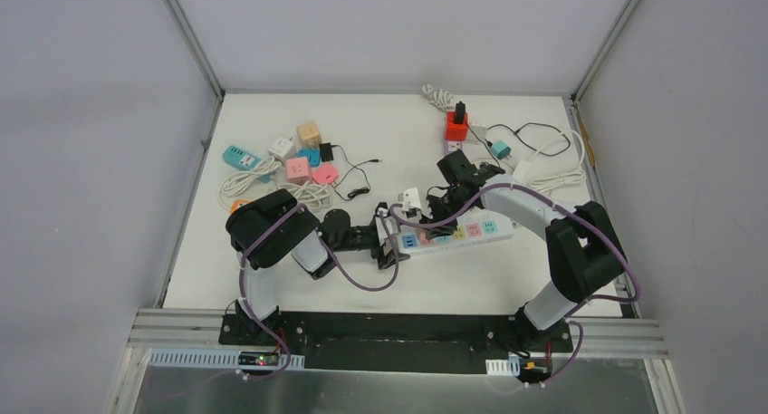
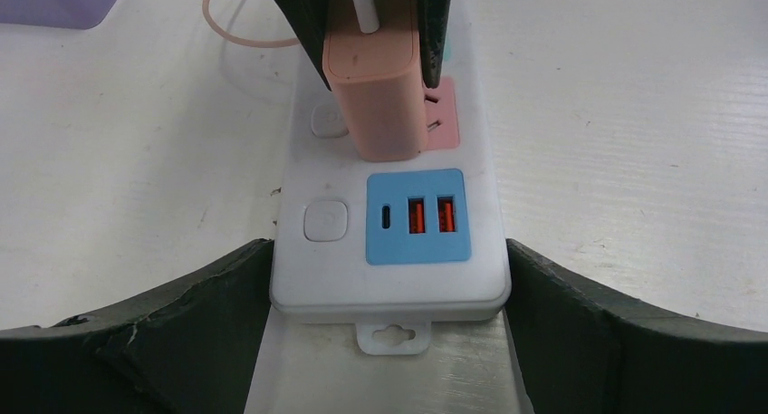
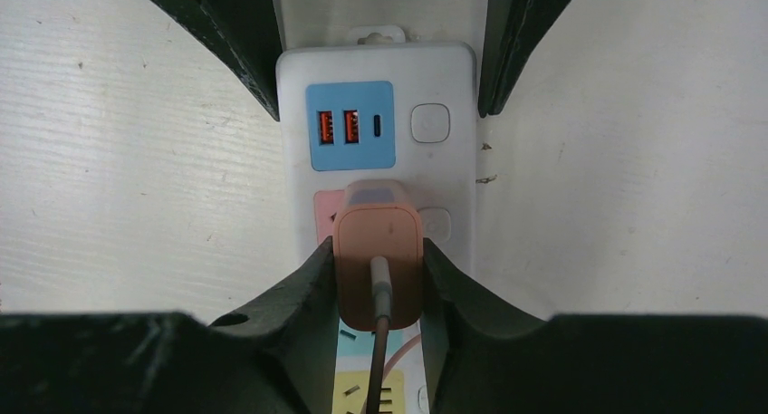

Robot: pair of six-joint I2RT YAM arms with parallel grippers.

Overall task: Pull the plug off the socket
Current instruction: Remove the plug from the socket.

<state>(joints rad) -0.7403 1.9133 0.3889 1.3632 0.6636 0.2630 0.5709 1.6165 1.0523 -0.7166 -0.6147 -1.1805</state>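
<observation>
Leftmost, with the left gripper (image 2: pixel 389 283), closes on the end of the power strip (image 2: pixel 308 278), fingers (image 2: pixel 199 305) at both sides beside the blue USB panel (image 2: pixel 415 216). Farther right, with the right gripper (image 3: pixel 378 287), squeezes the pink plug (image 3: pixel 362 242), seated upright in the pink socket (image 2: pixel 444 124) next to that panel.

I see the plug (image 3: pixel 378 251), a salmon-pink block with rounded corners and a thin cable (image 3: pixel 381 341) leaving its top. It stands upright in the pink outlet (image 2: pixel 442 115) of the power strip (image 1: pixel 471 230), base against the outlet face. That outlet sits just right of the blue USB panel (image 2: pixel 416 216) at the strip's left end; the strip is white and long, lying flat mid-scene, running left to right with its right end slightly farther away.
</observation>
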